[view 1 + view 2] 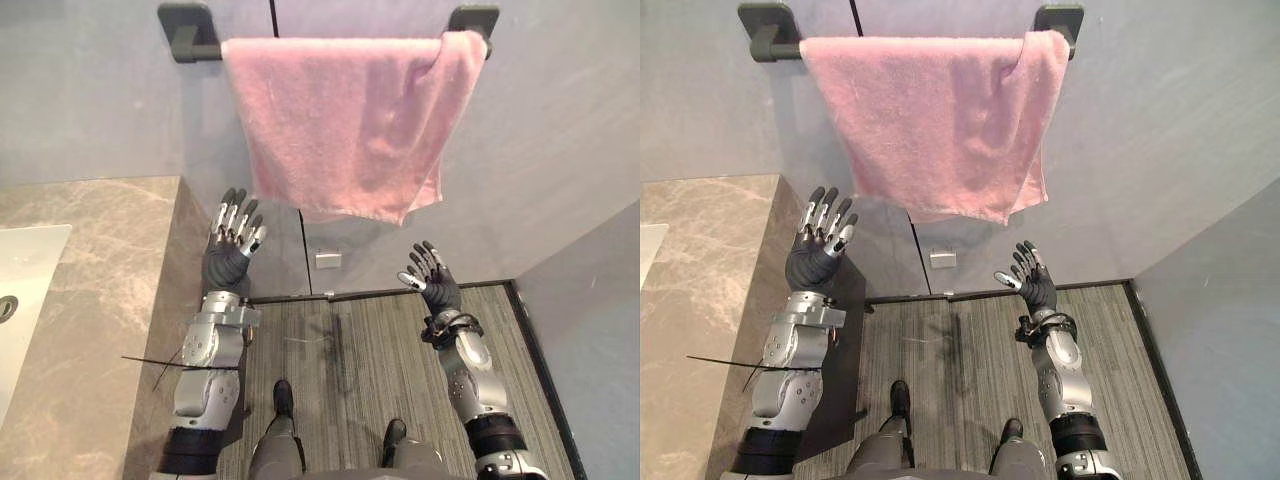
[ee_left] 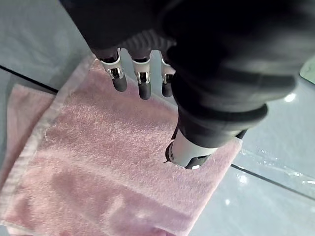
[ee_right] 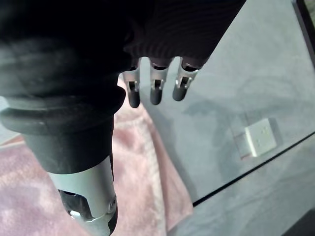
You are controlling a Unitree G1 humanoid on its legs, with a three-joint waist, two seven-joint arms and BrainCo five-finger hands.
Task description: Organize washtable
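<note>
A pink towel hangs folded over a dark wall bar, its lower edge slanting down to the right. My left hand is raised just below the towel's lower left corner, fingers straight and spread, apart from the cloth. My right hand is lower, under the towel's right side, also open and holding nothing. In the left wrist view the towel lies past my straight fingers. The right wrist view shows the towel beside my straight fingers.
A brown marble counter with a white sink stands at my left. A white wall socket sits low on the grey wall. Grey striped floor lies below, with a grey wall closing the right side.
</note>
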